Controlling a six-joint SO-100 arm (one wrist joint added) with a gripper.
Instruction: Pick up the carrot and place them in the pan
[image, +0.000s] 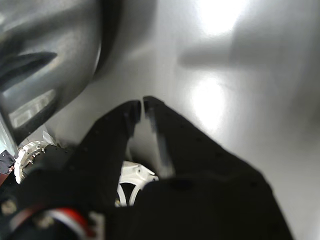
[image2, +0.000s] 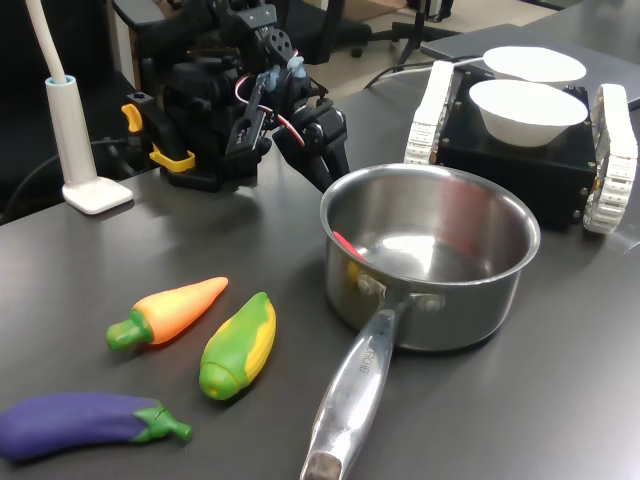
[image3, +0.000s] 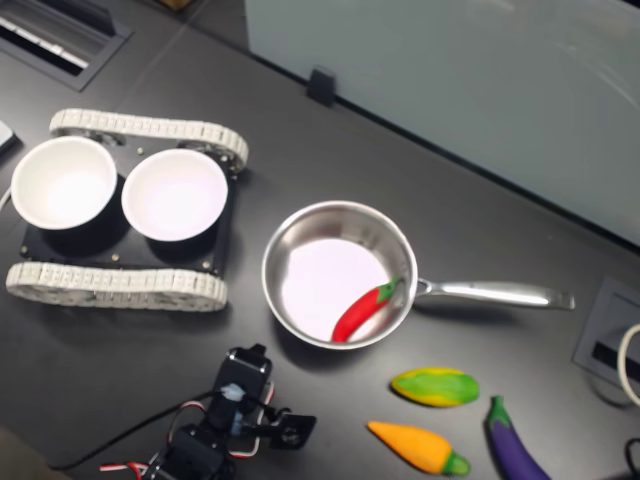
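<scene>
Lying on the dark table (image2: 90, 260), the carrot (image2: 170, 310) sat well apart from the pan (image2: 430, 255), off beyond the handle side, its green stem pointing away from the pan in the first exterior view. Corn (image2: 238, 345) lay just beside the carrot, between it and the pan's long handle (image2: 350, 400), and an eggplant (image2: 85, 422) rested farther out still. Inside the pan, a red chili (image3: 362, 310) leaned against the wall near the handle. Beside the pan's rim, on the same side as the carrot, the gripper (image: 142, 106) hung with its black tips nearly touching and nothing between them. Two white bowls (image3: 115, 190) sat on a tracked base behind the pan.
</scene>
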